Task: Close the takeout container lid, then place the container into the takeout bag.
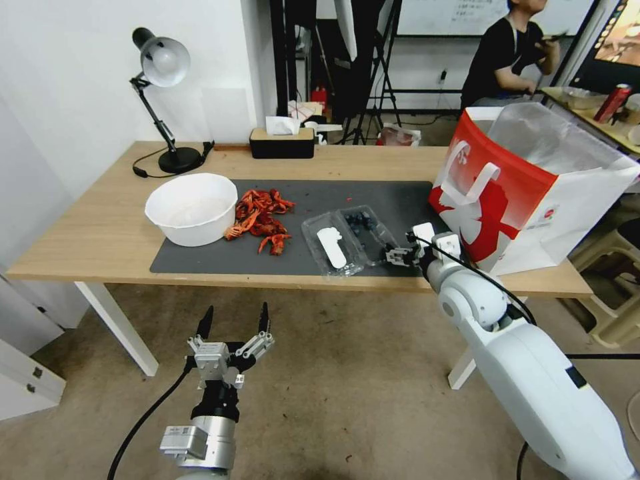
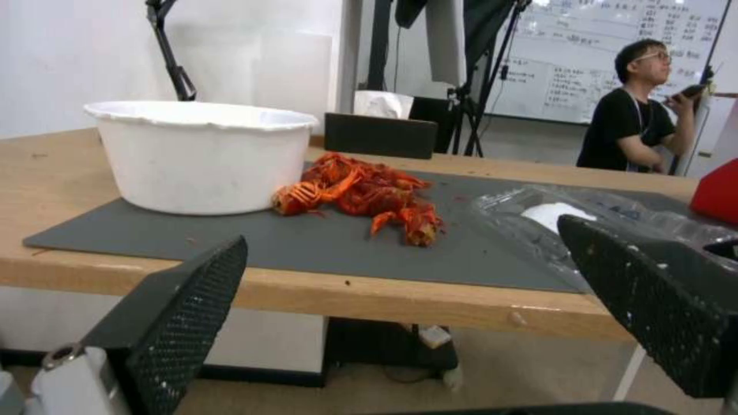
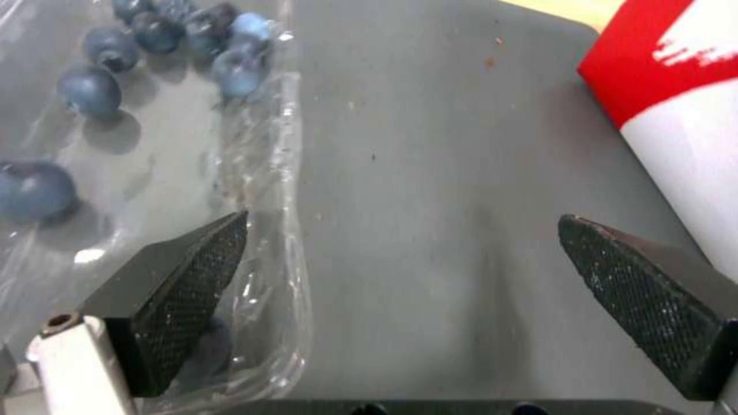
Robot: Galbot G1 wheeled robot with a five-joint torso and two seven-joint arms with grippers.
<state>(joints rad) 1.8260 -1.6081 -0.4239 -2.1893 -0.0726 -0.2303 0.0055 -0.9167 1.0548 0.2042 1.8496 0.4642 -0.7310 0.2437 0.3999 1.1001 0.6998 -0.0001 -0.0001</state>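
The takeout container [image 1: 365,228] lies open on the grey mat [image 1: 200,257], dark blueberries in its right half. Its lid [image 1: 331,248] lies flat to the left, white label up. The red-and-white takeout bag [image 1: 527,193] stands open at the table's right end, foil lining showing. My right gripper [image 1: 398,256] is open at the container's right front corner. In the right wrist view one finger [image 3: 181,288] sits over the container's clear rim [image 3: 285,173]; the other is over bare mat beside the bag [image 3: 677,86]. My left gripper [image 1: 236,310] is open in front of the table, above the height of its top.
A big white bowl [image 1: 192,207] and a pile of red crayfish shells [image 1: 261,217] sit on the mat's left half. A desk lamp [image 1: 163,100] and a tissue box [image 1: 281,140] stand at the back. The bag is close to the right gripper's right side.
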